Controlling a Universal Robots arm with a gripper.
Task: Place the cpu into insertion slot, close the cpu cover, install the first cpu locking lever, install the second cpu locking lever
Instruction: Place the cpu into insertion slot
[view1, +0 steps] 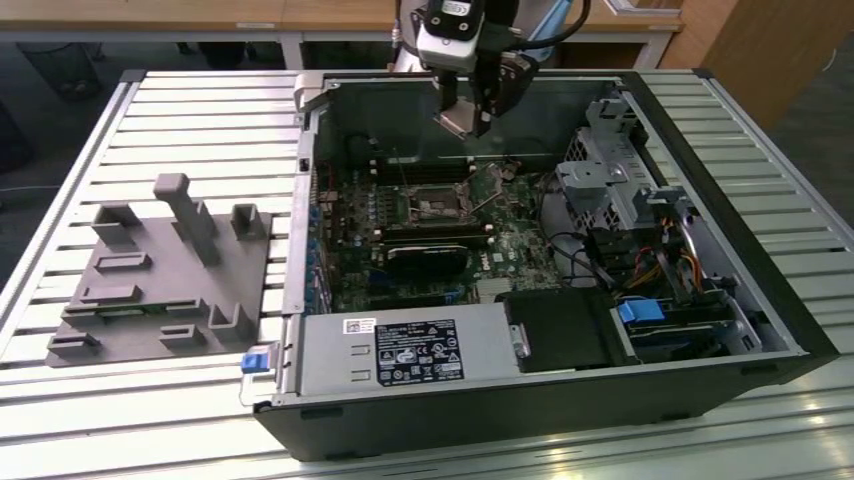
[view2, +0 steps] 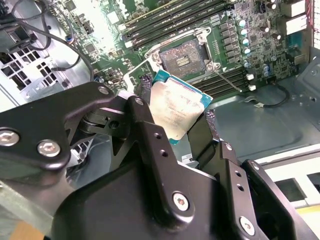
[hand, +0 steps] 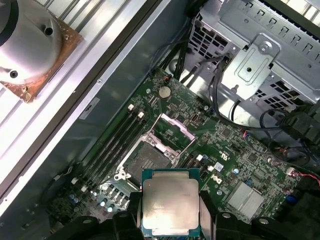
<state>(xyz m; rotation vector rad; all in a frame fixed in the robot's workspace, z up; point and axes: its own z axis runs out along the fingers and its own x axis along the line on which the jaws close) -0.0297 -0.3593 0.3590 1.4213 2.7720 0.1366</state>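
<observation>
Well off to the side of the pincer (view1: 461, 118), at the exterior view's left, a grey fixture (view1: 160, 270) is seen on the slatted counter (view1: 200, 110). Beside it the open computer case (view1: 534, 400) is laid flat, and the pincer is held above its far end.

The cpu (view2: 177, 107) is clamped by two opposite edges between the pincer's fingers (view2: 145, 85), its metal top turned toward both wrist cameras. It is carried in the air, clear of the board. The insertion slot (hand: 145, 160) is seen bare below the pincer, and the cpu cover (hand: 172, 131) is tilted up at the slot's right side in the exterior view. So nothing of the task is judged finished: the cpu is grasped but not seated, the cover is not closed, and neither locking lever is fastened.

As to room, the space between cpu and slot is unobstructed. The slot is hemmed by memory slots (hand: 112, 137) on one side and by the raised cover on another, so little sideways margin is judged to be offered at board level. Further out, the case wall (hand: 125, 65) is met on one side, and a metal drive cage (hand: 260, 60) with cables (hand: 295, 130) on the other.
</observation>
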